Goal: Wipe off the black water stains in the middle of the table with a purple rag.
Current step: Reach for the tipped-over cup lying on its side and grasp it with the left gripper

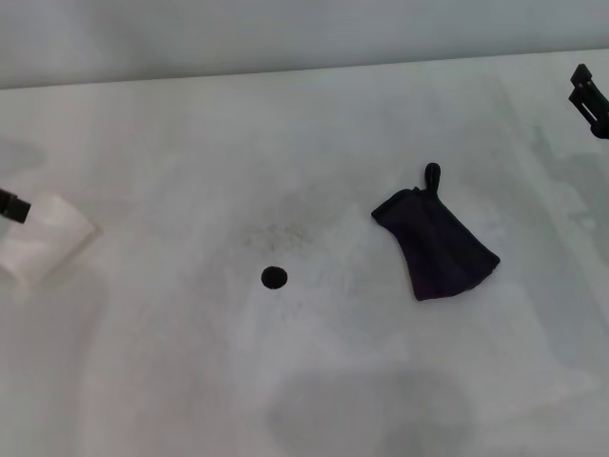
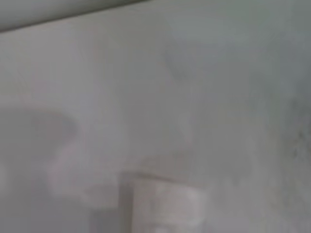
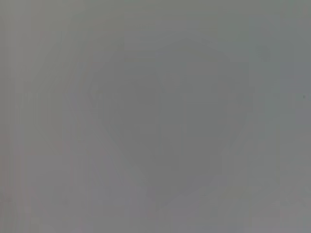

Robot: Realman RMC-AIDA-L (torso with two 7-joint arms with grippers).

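The white table [image 1: 171, 381] has faint grey smudges. Near its middle sits one small round black water stain [image 1: 274, 277]. To its right, well apart, the purple rag [image 1: 436, 246] lies flat, its little loop pointing to the far side. A white paper cup [image 1: 43, 243] lies at the left edge by the left gripper [image 1: 13, 206]. Farther back, the right gripper [image 1: 590, 98] hangs at the right edge. I cannot tell how either gripper's fingers stand.

Left gripper [image 1: 13, 206] at left edge, right gripper [image 1: 590, 99] far right
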